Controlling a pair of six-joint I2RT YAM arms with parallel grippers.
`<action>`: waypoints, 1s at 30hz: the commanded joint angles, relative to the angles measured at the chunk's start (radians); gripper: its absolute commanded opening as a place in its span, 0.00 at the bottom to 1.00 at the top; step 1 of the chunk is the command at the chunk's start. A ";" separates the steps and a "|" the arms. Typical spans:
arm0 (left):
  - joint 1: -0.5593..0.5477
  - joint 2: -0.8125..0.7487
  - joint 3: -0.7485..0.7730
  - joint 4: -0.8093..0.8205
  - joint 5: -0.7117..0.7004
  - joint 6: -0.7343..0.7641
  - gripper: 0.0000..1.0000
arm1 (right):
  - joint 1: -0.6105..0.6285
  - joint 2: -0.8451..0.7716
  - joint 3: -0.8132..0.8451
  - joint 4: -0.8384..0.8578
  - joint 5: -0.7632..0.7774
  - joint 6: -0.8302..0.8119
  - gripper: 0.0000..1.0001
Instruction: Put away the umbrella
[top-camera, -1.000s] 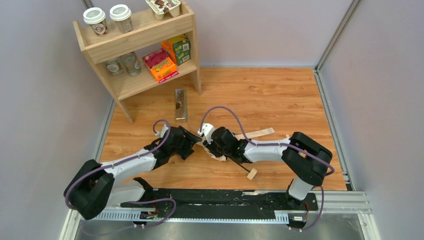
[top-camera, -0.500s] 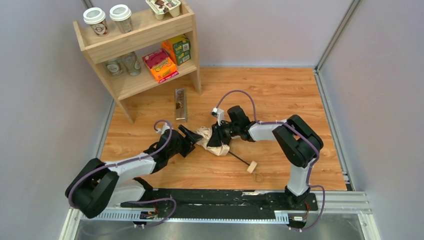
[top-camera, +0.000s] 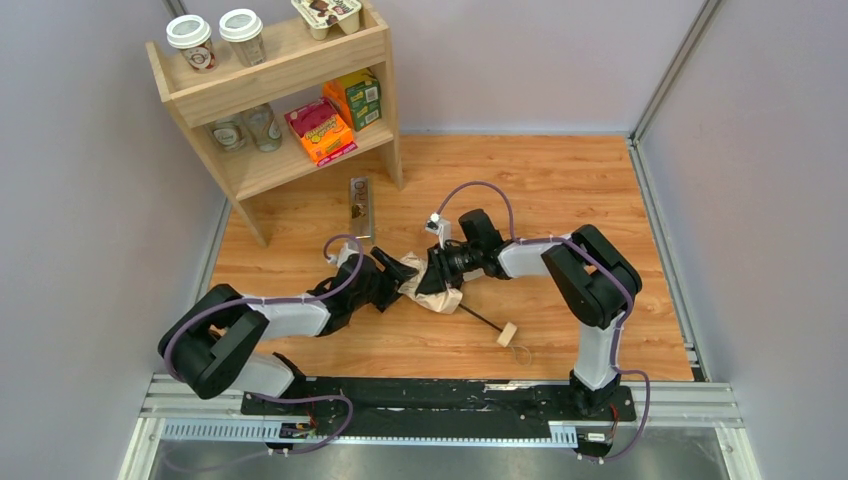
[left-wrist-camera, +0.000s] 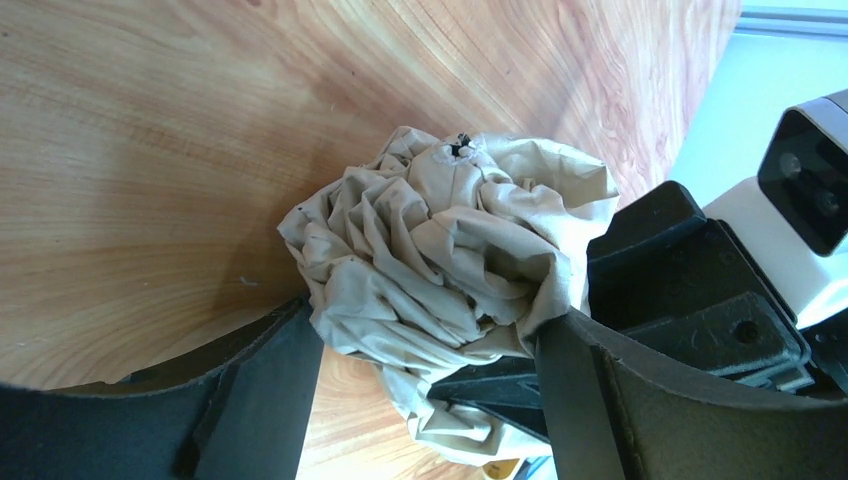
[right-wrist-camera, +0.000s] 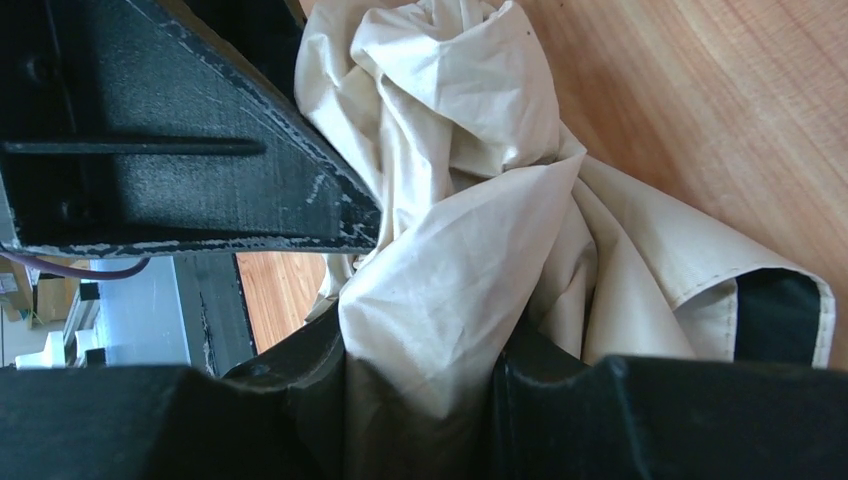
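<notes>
The umbrella (top-camera: 436, 298) lies on the wooden floor, its pale beige canopy crumpled between both grippers. Its thin black shaft runs to the right and toward the near edge, ending at the small wooden knob handle (top-camera: 506, 333) with its loop strap. My right gripper (top-camera: 438, 276) is shut on a fold of the canopy (right-wrist-camera: 450, 290), pinched between its fingers (right-wrist-camera: 560, 400). My left gripper (top-camera: 402, 272) is open, and its two fingers (left-wrist-camera: 270, 390) straddle the bunched canopy (left-wrist-camera: 440, 250), touching its sides. The right gripper's finger shows under the fabric in the left wrist view.
A wooden shelf (top-camera: 290, 150) stands at the back left with cups, jars and snack boxes. A dark flat packet (top-camera: 361, 208) lies on the floor in front of it. Grey walls close in the left, back and right sides.
My left gripper has advanced to the right until its open fingers straddle the canopy. The right gripper turned almost in place a second ago and has since held still on the fabric.
</notes>
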 joint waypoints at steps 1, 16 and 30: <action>-0.005 0.036 0.091 -0.061 -0.085 -0.027 0.80 | 0.033 0.033 -0.029 -0.219 0.015 -0.041 0.00; -0.005 0.186 0.112 -0.241 -0.092 -0.022 0.12 | 0.093 -0.071 -0.006 -0.305 0.082 -0.134 0.00; -0.018 0.097 0.170 -0.524 -0.026 -0.079 0.00 | 0.277 -0.354 0.056 -0.459 0.699 -0.147 1.00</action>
